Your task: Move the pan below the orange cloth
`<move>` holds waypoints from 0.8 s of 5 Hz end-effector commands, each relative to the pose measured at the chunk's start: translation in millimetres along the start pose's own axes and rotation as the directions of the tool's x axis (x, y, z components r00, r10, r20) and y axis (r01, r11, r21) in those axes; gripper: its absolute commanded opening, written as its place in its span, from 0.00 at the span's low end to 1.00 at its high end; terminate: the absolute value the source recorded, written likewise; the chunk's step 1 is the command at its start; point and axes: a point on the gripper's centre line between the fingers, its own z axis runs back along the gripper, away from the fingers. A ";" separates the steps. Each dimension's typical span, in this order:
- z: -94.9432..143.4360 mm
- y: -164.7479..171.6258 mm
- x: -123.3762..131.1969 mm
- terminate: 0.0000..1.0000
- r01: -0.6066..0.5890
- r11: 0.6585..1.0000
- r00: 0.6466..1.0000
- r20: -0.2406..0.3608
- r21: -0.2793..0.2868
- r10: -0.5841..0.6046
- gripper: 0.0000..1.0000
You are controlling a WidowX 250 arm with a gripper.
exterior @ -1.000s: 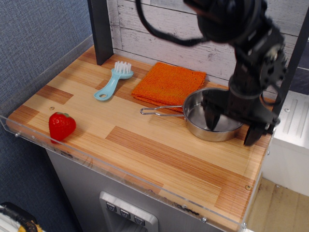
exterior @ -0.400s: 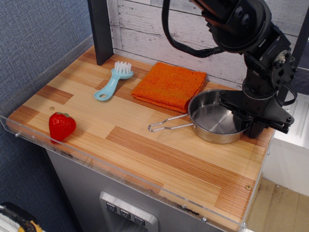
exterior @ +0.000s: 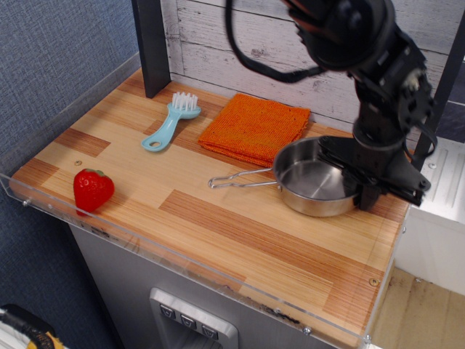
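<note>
My gripper (exterior: 363, 190) sits at the pan's (exterior: 314, 187) right rim; I can't tell whether it grips that rim; the pan lies right of the cloth (exterior: 254, 127), handle pointing left, so I'd judge the coming pull goes left and toward me

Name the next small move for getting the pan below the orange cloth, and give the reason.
Probably drag the pan left and toward the table's front edge. It sits right of the orange cloth, its rim nearly touching the cloth's corner, and the gripper is already at its right rim, though the jaws' hold is unclear.
</note>
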 end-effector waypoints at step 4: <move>79.2 13.5 -42.5 0.00 0.055 0.998 0.989 0.142 -0.023 -0.052 0.00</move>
